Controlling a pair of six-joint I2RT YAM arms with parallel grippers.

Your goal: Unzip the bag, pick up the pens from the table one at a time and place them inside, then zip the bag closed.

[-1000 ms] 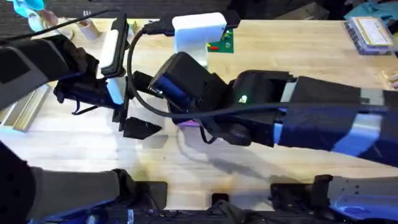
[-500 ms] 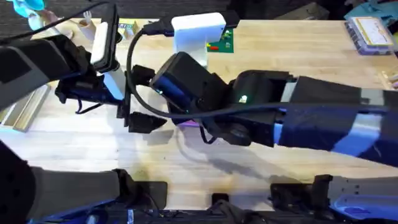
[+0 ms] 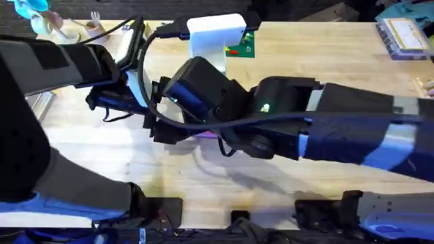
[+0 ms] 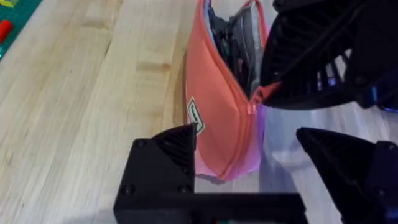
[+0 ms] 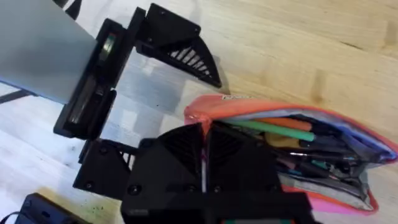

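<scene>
The bag (image 4: 221, 106) is seen lying on the light wooden worktop (image 4: 81, 93), its mouth gaping and its zipper run only part of the way; inside it a green pen (image 5: 277, 129) and several other slim items can be made out against the darker lining. The right hand (image 5: 205, 158) is closed, its two black fingers pressed together at the near end of the bag, where the zipper pull is judged to be pinched, though the pull itself is hidden by the fingers. The left hand (image 4: 249, 177) is held with its fingers apart, one on each side of the closed end of the bag, not visibly touching the fabric. The bag is judged to be light, soft and easily deformed: its walls sag and fold, so it would be dragged along the worktop by any pull on the zipper unless it is held fast. A steadying grip is best taken at the closed end of the bag, across the seam, where the cloth is doubled and least likely to slip. The pens inside are judged stiff and smooth, and could be caught in the zipper teeth if they ride up toward the mouth of the bag.
</scene>
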